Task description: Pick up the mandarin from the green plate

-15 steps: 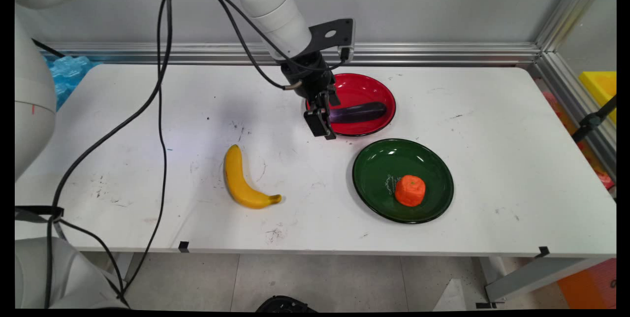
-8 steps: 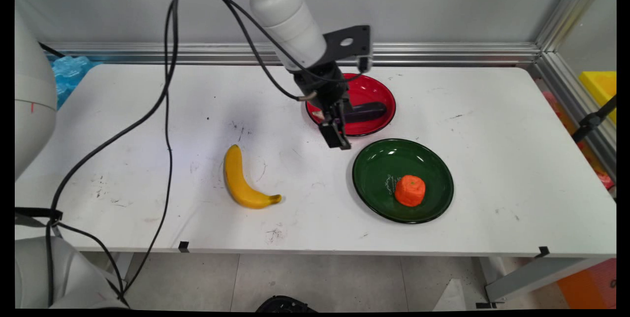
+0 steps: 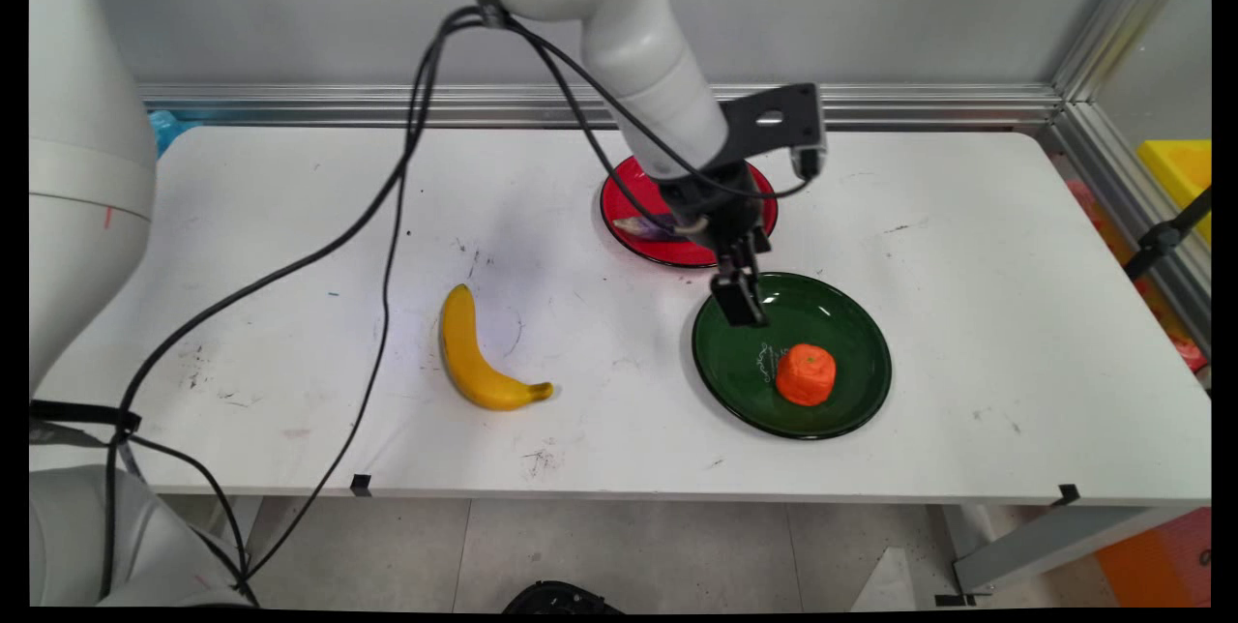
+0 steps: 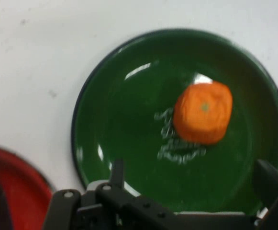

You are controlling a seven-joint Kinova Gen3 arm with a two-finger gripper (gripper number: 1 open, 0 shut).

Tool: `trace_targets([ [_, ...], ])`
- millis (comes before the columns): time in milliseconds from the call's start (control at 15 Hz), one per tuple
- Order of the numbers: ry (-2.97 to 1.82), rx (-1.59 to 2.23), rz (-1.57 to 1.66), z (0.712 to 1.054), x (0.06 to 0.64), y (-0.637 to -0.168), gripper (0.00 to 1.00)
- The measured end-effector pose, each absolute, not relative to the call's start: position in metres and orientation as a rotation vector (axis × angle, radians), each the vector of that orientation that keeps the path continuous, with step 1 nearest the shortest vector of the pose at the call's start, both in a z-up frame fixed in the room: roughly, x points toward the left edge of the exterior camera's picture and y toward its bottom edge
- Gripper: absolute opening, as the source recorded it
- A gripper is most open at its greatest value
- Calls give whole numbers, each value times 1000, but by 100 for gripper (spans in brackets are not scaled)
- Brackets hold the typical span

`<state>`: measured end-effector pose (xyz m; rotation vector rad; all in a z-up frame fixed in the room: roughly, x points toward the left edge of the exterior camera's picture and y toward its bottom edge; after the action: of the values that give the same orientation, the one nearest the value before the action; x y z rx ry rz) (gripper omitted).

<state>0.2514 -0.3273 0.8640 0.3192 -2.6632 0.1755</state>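
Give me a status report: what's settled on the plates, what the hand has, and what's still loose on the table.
Settled: the eggplant lies in the red plate, and the orange fruit sits in the green plate. In hand: nothing. The hand hangs open over the green plate's side nearest the red plate, apart from the orange fruit. Loose: the banana lies directly on the table.

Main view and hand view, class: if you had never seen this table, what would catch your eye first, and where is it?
The orange fruit lying on the green plate at the table's near right stands out, with the open black gripper hanging over that plate's far-left rim. Behind it lies a red plate with a dark aubergine, and left of the plates a yellow banana lies on the white table.
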Motion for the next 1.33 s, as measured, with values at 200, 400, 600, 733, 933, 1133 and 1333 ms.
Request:
trace_targets([
  [200,-2647,293,159,849,229,-333,100],
  [400,-2643,277,150,839,218,-335,100],
  [600,-2645,258,139,823,205,-337,100],
  [733,-2647,253,131,814,199,-337,100],
  [933,-2652,255,119,800,193,-337,100],
  [1133,-2654,256,112,790,189,-337,100],
  [1333,-2655,256,103,783,188,-337,100],
])
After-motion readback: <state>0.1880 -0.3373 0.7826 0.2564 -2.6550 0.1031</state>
